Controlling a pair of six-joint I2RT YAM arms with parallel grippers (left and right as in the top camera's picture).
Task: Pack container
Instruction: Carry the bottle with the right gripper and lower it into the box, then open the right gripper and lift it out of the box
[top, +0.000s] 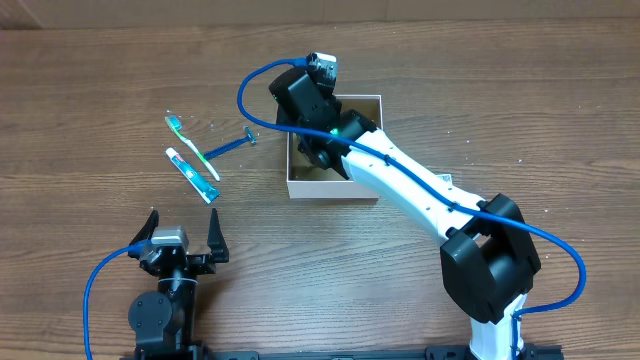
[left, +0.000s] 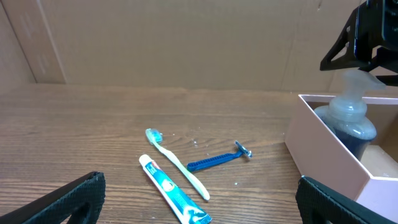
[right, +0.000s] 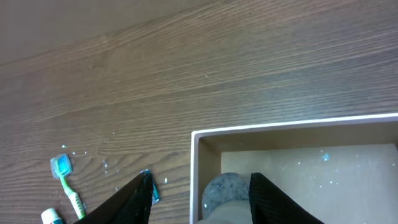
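The right claw (right: 200, 177) and a bottle (left: 348, 115) crowd the container (top: 330, 190); open table (top: 100, 120) separates the left claw (top: 182, 222) from the toothpaste (top: 192, 175).

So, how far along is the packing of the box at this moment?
Done: the clear-capped dark bottle sits inside the white-walled square cardboard container. In hand: the right claw hangs over that bottle, jaws apart. Remaining: the green toothbrush, the blue-and-white toothpaste tube and the blue razor lie outside on the wooden table; the left claw is open, holding nothing.

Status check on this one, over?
Left gripper open, away from everything. Right gripper open over bottle inside container. Toothbrush, toothpaste, razor lie outside, unpacked.
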